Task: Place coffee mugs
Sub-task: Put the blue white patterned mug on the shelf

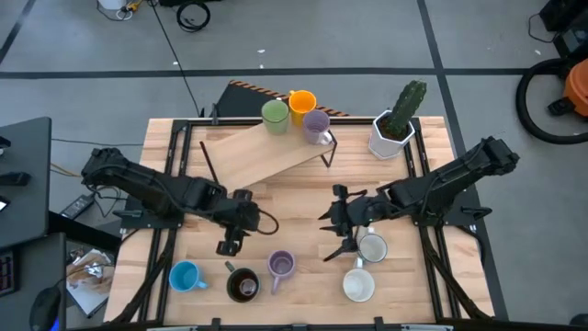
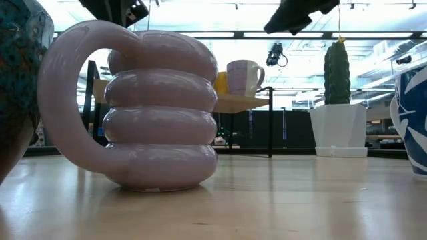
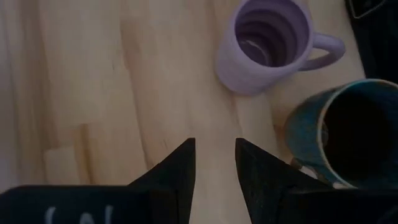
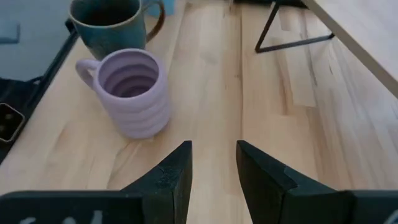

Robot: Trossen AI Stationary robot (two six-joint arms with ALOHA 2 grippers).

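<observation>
- Bottom of the high view: blue mug (image 1: 185, 276), dark mug (image 1: 243, 285), lilac mug (image 1: 280, 266) and two white mugs (image 1: 358, 285) (image 1: 372, 248) standing loose on the table (image 1: 294, 207), not yet placed.
- Just above those, centre left: left gripper (image 1: 228, 246) empty, fingers a narrow gap apart, over bare wood, near the dark mug and lilac mug but touching neither.
- Centre right: right gripper (image 1: 342, 234) likewise empty and narrowly parted, close beside the upper white mug.
- Upper centre: green mug (image 1: 275, 115), orange mug (image 1: 302, 103) and second lilac mug (image 1: 316, 124) already on the raised shelf (image 1: 262, 152); cactus pot (image 1: 393, 129) at upper right.
- Step, apparently: between mugs, reaching for the next pick.
- Next: likely wider fingers, descent over a rim or handle, then lift to the free shelf space.
</observation>
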